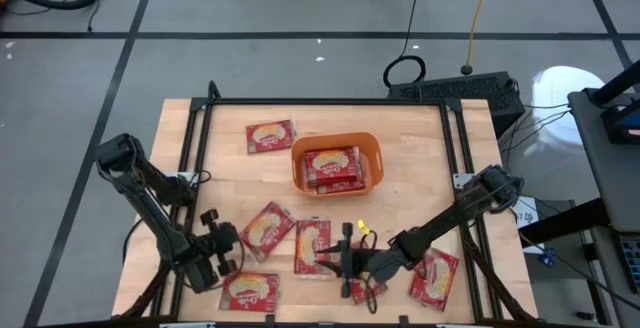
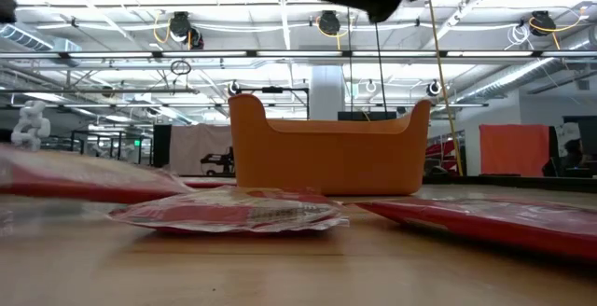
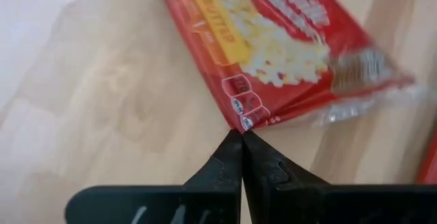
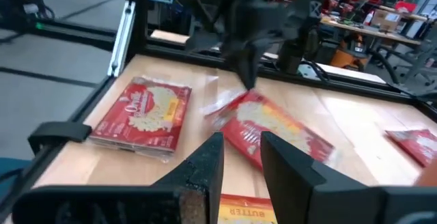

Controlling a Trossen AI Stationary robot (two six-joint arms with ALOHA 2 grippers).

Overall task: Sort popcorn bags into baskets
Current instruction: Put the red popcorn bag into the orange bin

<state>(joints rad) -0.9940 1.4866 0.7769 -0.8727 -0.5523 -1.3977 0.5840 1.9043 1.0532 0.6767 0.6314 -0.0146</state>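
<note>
An orange basket (image 1: 336, 162) stands at the table's middle far side with red popcorn bags (image 1: 332, 167) inside. Other bags lie flat on the wood: one far left (image 1: 270, 136), one near the front (image 1: 250, 290), one at the near right (image 1: 433, 278). My left gripper (image 3: 240, 136) is shut on a bag (image 1: 267, 230) left of centre. My right gripper (image 4: 242, 159) stands open, nearly level, well above another flat bag (image 1: 312, 248), its fingers pointing toward the table's left. My left gripper pinches the bag's corner (image 3: 249, 120) between its two fingertips, where the clear sealed edge meets the red print. The fingers slant down from the table's left. In the right wrist view that corner (image 4: 232, 104) is raised and the bag (image 4: 280, 135) slopes down away from it.
A dark frame rail (image 1: 330, 101) runs round the tabletop. A further bag (image 1: 365, 290) lies partly under my right arm. A small yellow piece (image 1: 362, 226) sits near the right gripper. The low view shows bags (image 2: 233, 213) lying in front of the basket (image 2: 326, 152).
</note>
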